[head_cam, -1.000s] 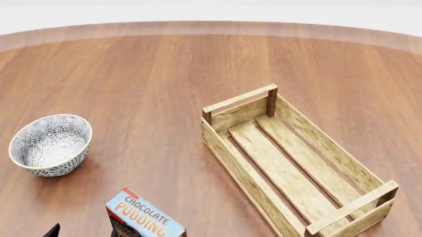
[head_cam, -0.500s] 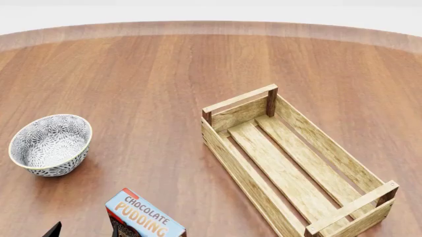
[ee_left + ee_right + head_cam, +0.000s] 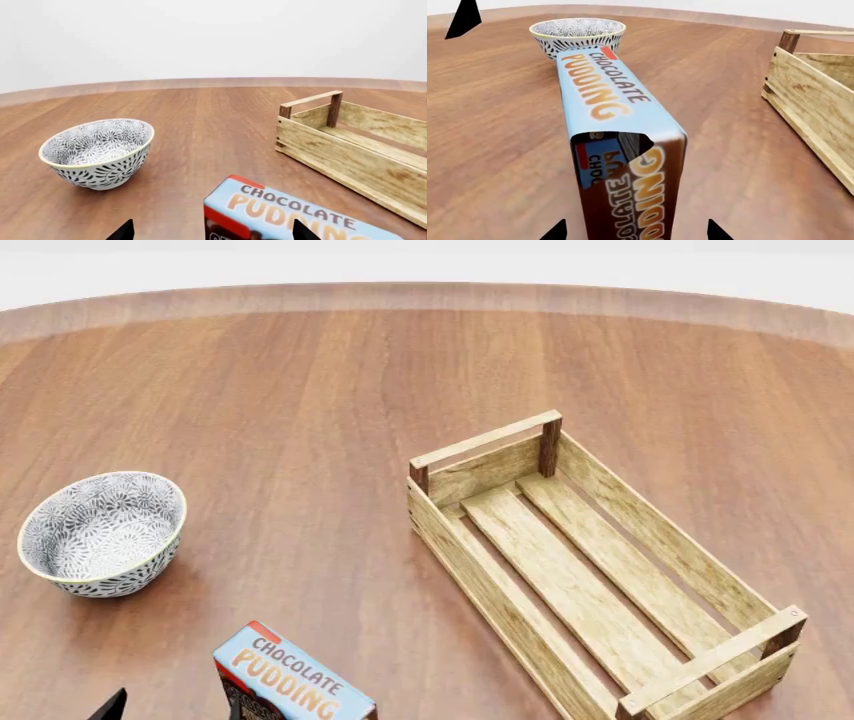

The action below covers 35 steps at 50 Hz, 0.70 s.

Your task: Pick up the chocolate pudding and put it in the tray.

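Not yet bracketing the chocolate pudding (image 3: 620,150) on the table (image 3: 334,390), near edge, left of the empty tray (image 3: 587,580); right gripper (image 3: 635,232) spread, not yet clamped. Left gripper (image 3: 210,232) likewise parted, holding nothing. Could tip the tall carton if closed off-centre; could clip the bowl (image 3: 100,532) or tray rim (image 3: 461,570) carrying low.

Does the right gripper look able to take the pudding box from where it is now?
Probably yes. In the right wrist view the pudding stands on the table straight ahead of the right gripper, whose two fingertips show spread on either side of its near end. Nothing lies between them; the bowl sits behind and the tray off to the side.
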{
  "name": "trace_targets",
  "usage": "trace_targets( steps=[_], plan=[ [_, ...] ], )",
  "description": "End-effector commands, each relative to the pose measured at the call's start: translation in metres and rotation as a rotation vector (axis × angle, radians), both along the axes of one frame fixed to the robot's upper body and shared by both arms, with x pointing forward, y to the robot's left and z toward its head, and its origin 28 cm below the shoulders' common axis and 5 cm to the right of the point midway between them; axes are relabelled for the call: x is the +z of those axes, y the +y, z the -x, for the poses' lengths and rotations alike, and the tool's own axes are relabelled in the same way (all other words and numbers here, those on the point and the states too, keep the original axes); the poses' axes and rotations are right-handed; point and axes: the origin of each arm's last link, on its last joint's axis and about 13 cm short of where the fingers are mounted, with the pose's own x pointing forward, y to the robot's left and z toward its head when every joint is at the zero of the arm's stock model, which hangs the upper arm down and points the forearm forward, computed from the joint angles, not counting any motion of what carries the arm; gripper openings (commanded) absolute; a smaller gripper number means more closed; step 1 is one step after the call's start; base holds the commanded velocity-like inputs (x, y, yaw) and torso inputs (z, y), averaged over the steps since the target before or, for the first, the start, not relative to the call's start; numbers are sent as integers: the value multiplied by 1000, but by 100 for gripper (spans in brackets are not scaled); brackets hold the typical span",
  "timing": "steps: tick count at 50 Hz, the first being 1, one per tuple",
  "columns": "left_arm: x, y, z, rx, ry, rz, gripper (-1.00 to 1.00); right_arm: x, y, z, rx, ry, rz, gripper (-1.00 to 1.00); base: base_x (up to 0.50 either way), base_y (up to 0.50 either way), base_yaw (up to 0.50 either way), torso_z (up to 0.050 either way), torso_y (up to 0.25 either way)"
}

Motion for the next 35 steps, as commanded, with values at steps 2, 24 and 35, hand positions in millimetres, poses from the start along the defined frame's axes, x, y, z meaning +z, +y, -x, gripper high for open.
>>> trace_targets(
  steps=[2,24,35],
  plan=[
    [2,0,1,-1,-5,-1,100,3,0,-4,9,-5,8,100,0,0,0,0,0],
    [2,1,2,2,-8,1,100,3,6,-13,28,-11,-1,100,0,0,0,0,0],
    [2,0,2,2,-8,-1,100,4,7,-14,32,-16,5,100,0,0,0,0,0]
  ],
)
